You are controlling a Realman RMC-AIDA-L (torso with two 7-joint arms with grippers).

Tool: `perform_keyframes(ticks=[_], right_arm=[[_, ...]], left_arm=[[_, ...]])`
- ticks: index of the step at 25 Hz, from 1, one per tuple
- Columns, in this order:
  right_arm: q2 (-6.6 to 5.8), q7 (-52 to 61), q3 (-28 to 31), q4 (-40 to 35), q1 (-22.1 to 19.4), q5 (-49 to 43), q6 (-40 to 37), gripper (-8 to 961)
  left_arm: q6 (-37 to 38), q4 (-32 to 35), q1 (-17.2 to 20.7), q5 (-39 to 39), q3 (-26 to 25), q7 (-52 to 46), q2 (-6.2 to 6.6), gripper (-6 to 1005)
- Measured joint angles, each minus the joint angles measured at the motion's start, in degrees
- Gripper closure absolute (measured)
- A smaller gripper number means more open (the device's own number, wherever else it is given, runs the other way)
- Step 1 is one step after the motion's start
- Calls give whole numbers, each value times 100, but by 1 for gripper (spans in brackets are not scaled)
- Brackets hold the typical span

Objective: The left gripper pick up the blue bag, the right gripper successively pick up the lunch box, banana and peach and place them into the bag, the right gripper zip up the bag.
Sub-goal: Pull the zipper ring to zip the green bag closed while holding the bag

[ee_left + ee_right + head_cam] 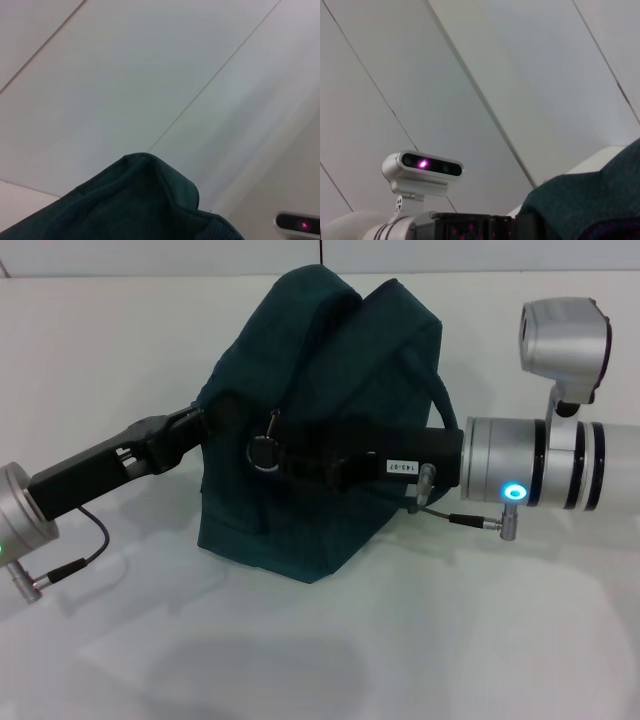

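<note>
The blue bag [320,390] stands on the white table [330,650], its top folded together. My left gripper [207,420] reaches in from the left and is shut on the fabric of the bag's left side. My right gripper [282,452] lies across the bag's front, its tip right next to the ring zip pull [262,453]. The bag's fabric also shows in the left wrist view [140,205] and in the right wrist view [590,200]. The lunch box, the banana and the peach are out of view.
The white table runs all around the bag. The right arm's silver wrist and its camera [563,335] hang over the table's right side. The left arm's wrist camera [422,170] shows in the right wrist view.
</note>
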Motion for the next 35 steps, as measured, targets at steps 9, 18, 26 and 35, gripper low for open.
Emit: perform_keyframes(ticks=[9, 18, 26, 35], right_arm=[[0, 23, -27, -3, -48, 24, 35, 711], [0, 77, -138, -2, -62, 20, 27, 717], [0, 79, -144, -9, -212, 15, -40, 732], [0, 79, -130, -17, -351, 9, -137, 748]], left_arm=[[0, -12, -11, 5, 3, 0, 0, 944], [-2, -23, 7, 11, -11, 8, 0, 944], [-14, -29, 7, 11, -12, 9, 0, 944], [-20, -47, -8, 12, -4, 9, -23, 945]])
